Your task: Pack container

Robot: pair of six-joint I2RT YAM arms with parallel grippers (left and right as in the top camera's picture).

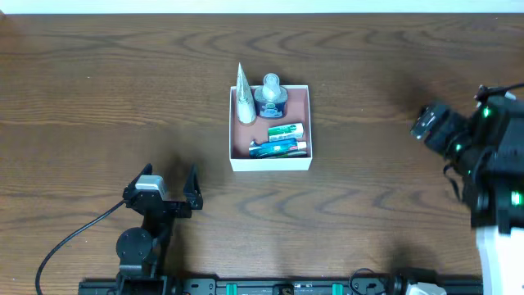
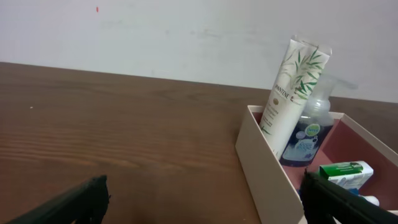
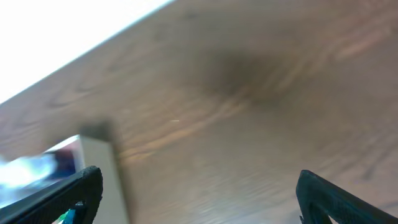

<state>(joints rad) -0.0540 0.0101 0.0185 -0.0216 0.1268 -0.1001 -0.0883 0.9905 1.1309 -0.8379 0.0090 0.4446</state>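
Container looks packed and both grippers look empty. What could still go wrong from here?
The Pantene tube stands tilted, rising well above the container wall; a knock could tip it out. The right wrist view is blurred with the container in frame, but the open right gripper is well clear of it.

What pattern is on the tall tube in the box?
The tube is white with green leaf sprigs; clearest in left wrist view.
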